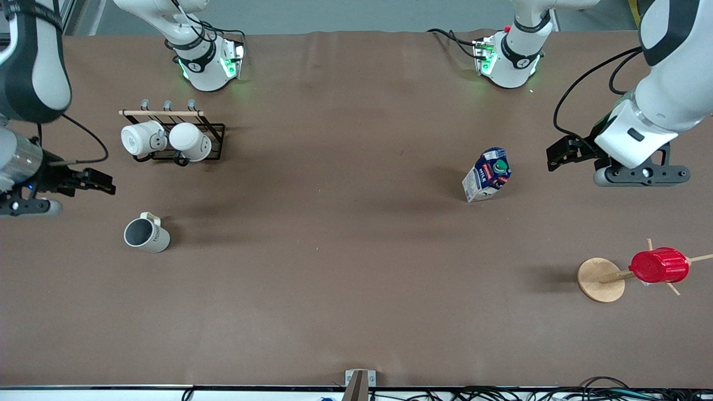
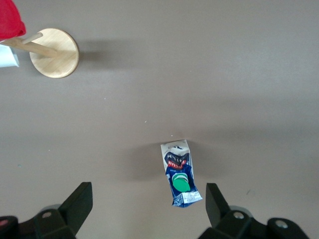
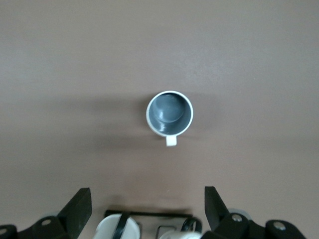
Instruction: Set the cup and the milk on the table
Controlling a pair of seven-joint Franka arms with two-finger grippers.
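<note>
The cream cup (image 1: 146, 234) with its grey inside stands upright on the brown table (image 1: 334, 250) toward the right arm's end. It is nearer to the front camera than the mug rack. From above, the cup (image 3: 169, 113) shows its handle turned toward the rack. My right gripper (image 1: 16, 207) (image 3: 148, 199) hangs open and empty above the table beside the rack. The blue and white milk (image 1: 487, 174) (image 2: 180, 179) with a green cap stands on the table toward the left arm's end. My left gripper (image 1: 640, 176) (image 2: 149, 196) is open, up in the air beside the carton, holding nothing.
A black wire rack (image 1: 167, 139) (image 3: 144, 224) with two white mugs stands near the right arm's base. A red ribbed cup (image 1: 659, 265) (image 2: 10, 20) hangs on a wooden peg stand with a round base (image 1: 600, 279) (image 2: 54, 52) toward the left arm's end.
</note>
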